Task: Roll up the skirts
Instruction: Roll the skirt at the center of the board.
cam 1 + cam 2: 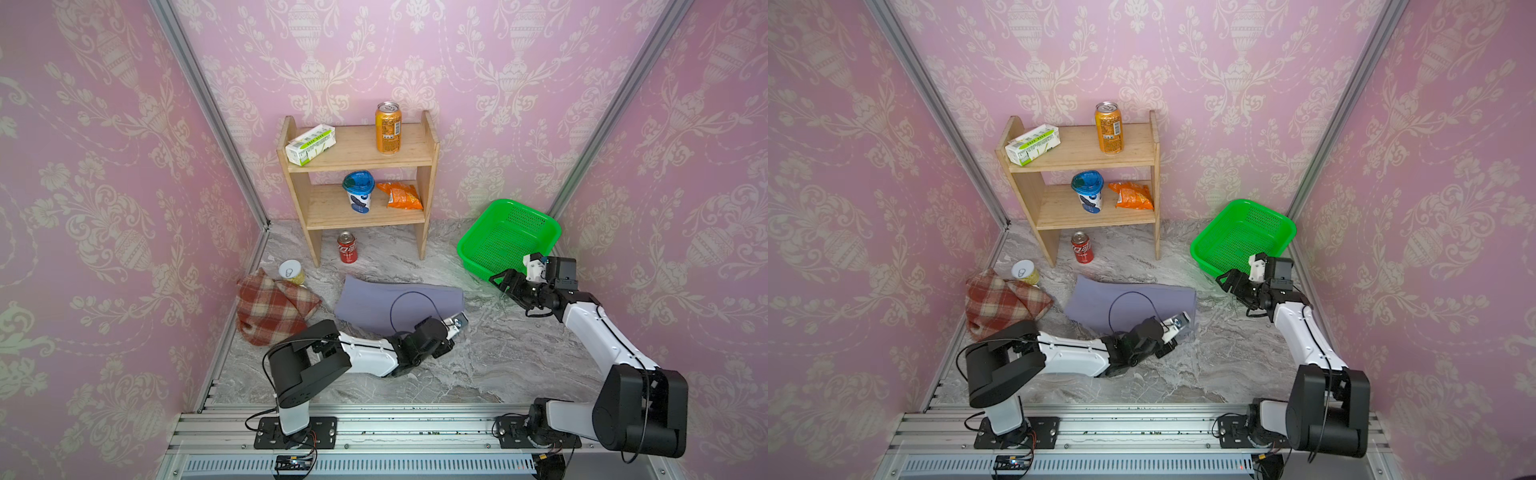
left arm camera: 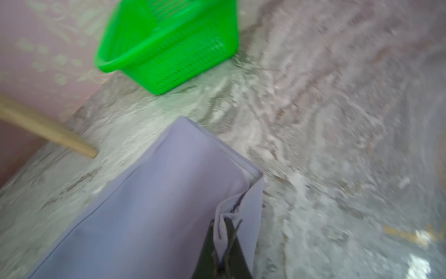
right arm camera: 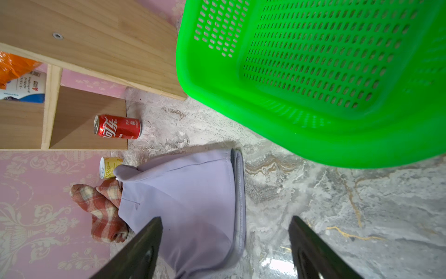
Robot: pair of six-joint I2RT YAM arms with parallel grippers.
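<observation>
- We see the lavender skirt (image 1: 390, 299) spread flat on the marble table (image 1: 498, 353), in front of the wooden shelf (image 1: 357, 158) and between the plaid skirt (image 1: 270, 309) and the green basket (image 1: 469, 249).
- Our left gripper (image 1: 457, 322) sits low at the front right corner of this skirt.
- In the left wrist view its jaws (image 2: 220, 221) are pressed together on a small fold of the lavender cloth, which bunches up between them.
- Our right gripper (image 1: 500, 280) hangs just beside the near corner of the basket.
- In the right wrist view its jaws (image 3: 224, 218) stand wide apart with nothing between them. One finger shows in front of the lavender skirt and the other in front of bare table. Neither touches anything.
- The skirt's edge facing the basket shows several layers lying on one another.
- The plaid skirt lies crumpled by the left wall, a little apart from the lavender one in both top views.
- A yellow can (image 1: 291, 272) stands just behind the plaid skirt, and a red can (image 1: 347, 247) stands under the shelf.
</observation>
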